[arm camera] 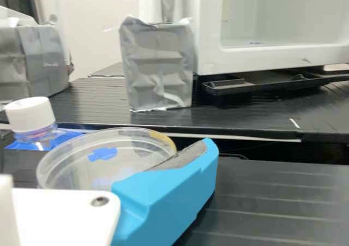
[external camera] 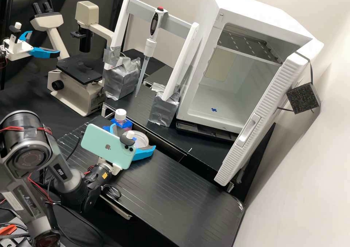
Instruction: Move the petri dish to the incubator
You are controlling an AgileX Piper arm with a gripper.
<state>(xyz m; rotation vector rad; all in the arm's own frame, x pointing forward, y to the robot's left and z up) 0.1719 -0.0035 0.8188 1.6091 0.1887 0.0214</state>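
Note:
In the high view my gripper stands open low over the bench's front part, partly hidden by the phone on the wrist. Between its blue fingers lies the clear round petri dish. From the wrist, my gripper shows one blue finger along one side of the petri dish, overlapping its rim; whether they touch I cannot tell. A blue mark is on the dish. The white incubator has its door wide open, with a shelf high inside; its front frame rises behind the bench gap.
A white-capped bottle with blue tape stands beside the dish. Behind are a pipette hanging on a white frame, its taped feet, and a microscope. The incubator door juts forward at the right.

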